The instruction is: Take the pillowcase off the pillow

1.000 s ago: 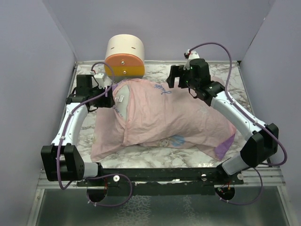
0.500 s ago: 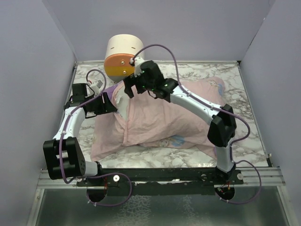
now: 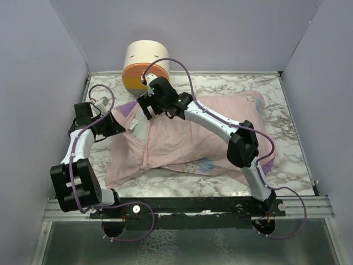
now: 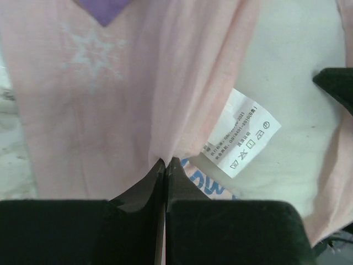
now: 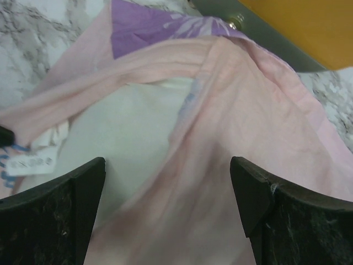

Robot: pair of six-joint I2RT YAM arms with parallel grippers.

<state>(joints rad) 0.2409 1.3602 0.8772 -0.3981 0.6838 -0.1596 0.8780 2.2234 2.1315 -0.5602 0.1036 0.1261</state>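
1. A round drawer unit (image 3: 144, 58) stands at the far edge of the table, left of the middle and close to the back wall. Its upper body is cream, and the face turned toward the near side is orange.
2. In the right wrist view, that orange face (image 5: 300, 22) fills the top right corner. A grey band (image 5: 265, 36) runs below it, carrying a small shiny stud (image 5: 237, 23).
3. The table top (image 3: 289, 146) is white marble-patterned with grey veins, bare along its right side and near edge.
4. Plain lilac-grey walls (image 3: 220, 33) close in the table at the back, left and right.
5. A textured translucent panel (image 3: 193, 245) lies below the near edge.
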